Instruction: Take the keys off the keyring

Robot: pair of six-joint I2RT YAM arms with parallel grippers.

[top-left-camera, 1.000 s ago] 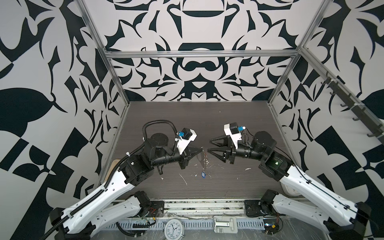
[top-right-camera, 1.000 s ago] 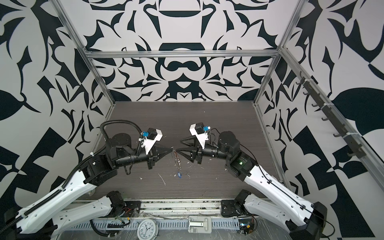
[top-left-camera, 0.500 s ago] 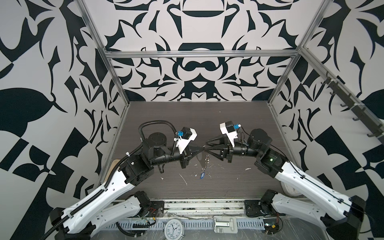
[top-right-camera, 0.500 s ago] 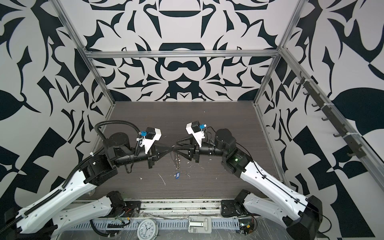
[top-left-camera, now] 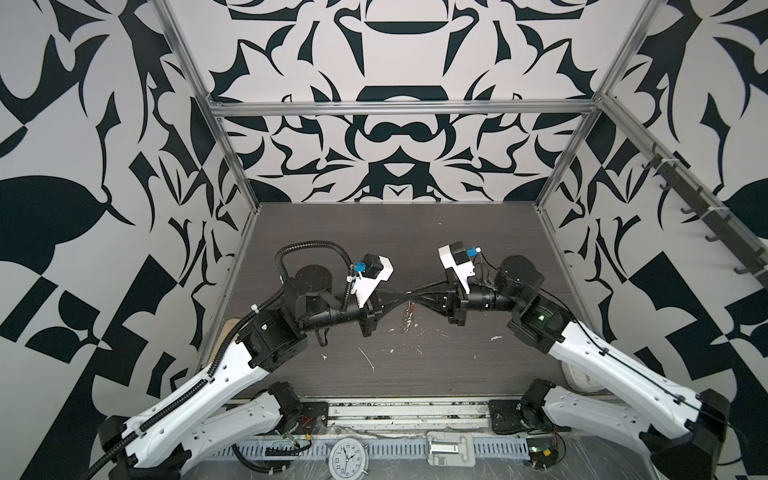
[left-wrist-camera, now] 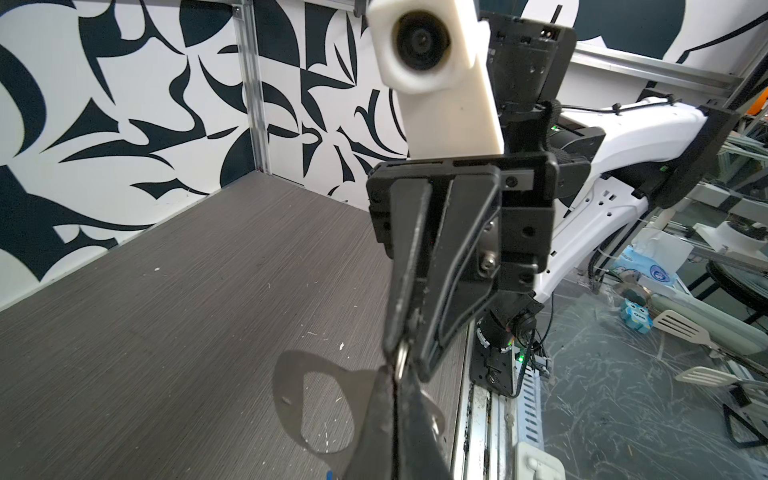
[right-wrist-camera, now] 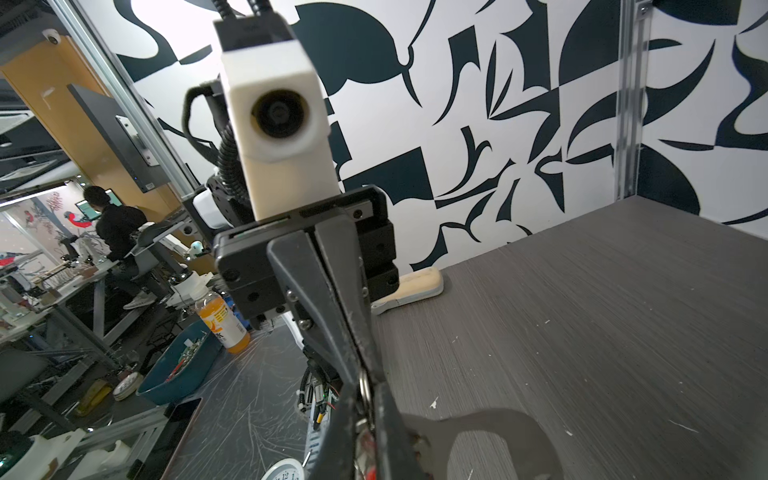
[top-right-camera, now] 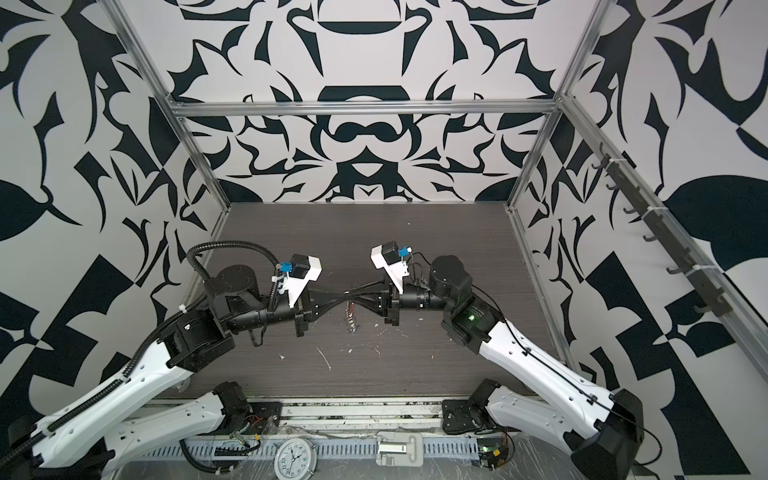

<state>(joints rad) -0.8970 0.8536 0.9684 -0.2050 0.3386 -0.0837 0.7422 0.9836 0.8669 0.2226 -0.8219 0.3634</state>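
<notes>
Silvery keyring [left-wrist-camera: 291,399] clamped in left gripper [right-wrist-camera: 365,374]; right gripper [left-wrist-camera: 400,353] pinched shut on small ring [left-wrist-camera: 400,363] (keys [top-left-camera: 407,320] dangling below). Step: detaching; next, probably a steady pull apart.

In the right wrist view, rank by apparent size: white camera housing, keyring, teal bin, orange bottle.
1. white camera housing
2. keyring, partly out of frame
3. teal bin
4. orange bottle
The first two look large by nearness to the camera.
</notes>
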